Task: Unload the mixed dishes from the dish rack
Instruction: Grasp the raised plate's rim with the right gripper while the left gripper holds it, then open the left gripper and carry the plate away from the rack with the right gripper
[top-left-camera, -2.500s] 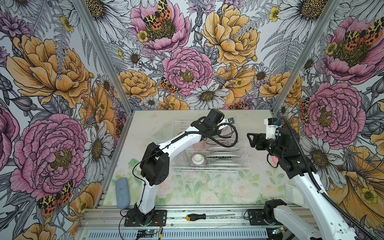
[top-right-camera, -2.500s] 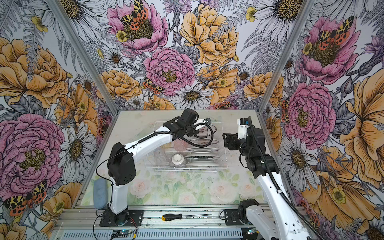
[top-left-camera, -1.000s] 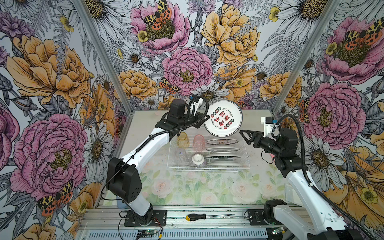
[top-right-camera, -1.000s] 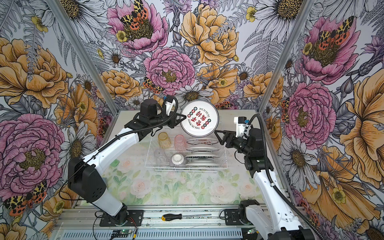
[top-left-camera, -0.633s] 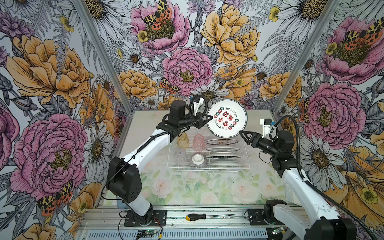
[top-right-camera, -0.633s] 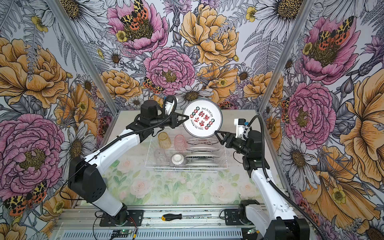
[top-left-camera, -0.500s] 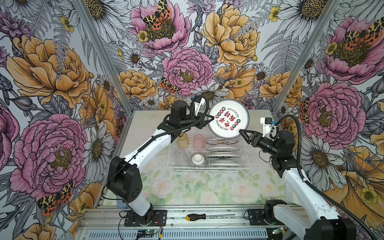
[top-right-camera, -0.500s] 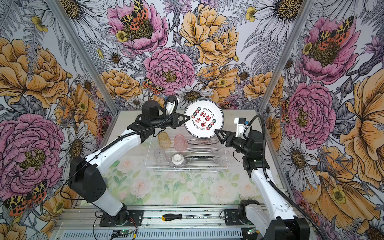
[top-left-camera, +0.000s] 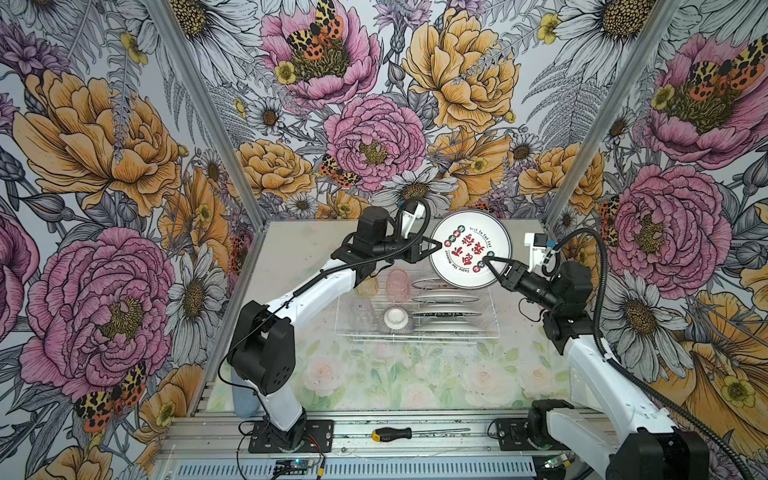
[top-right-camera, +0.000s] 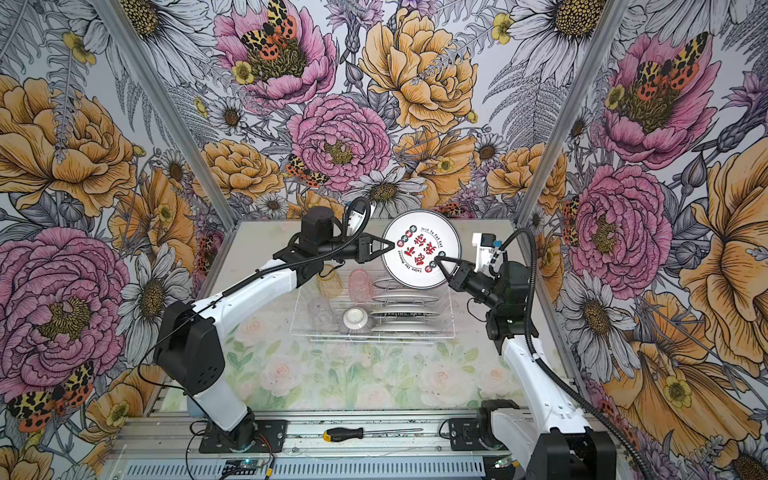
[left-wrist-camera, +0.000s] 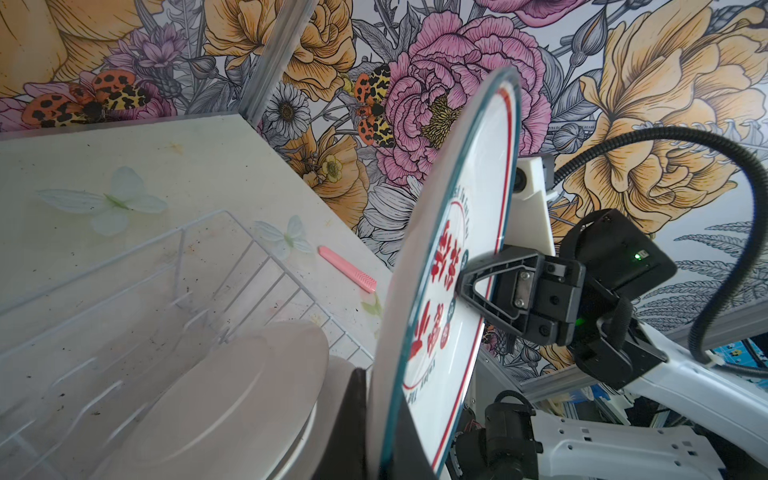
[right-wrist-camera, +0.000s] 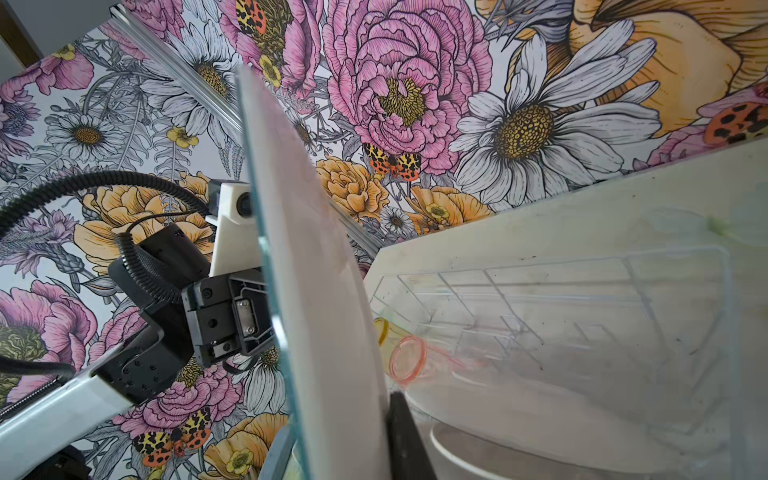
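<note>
Not much to read here, honestly. The white plate (top-left-camera: 470, 248) has small dark print curving along its rim: "Just To Eat Eat" on one side and "Enjoy The Moment" on the opposite side, legible in both top views. Big red characters fill its middle, Chinese-looking, but I can't make them out. The little round badges around them are too small to read. One racked plate (top-left-camera: 441, 314) shows a strip of dark lettering, unreadable. The screwdriver (top-left-camera: 392, 434) handle has a tiny mark, also too small.
</note>
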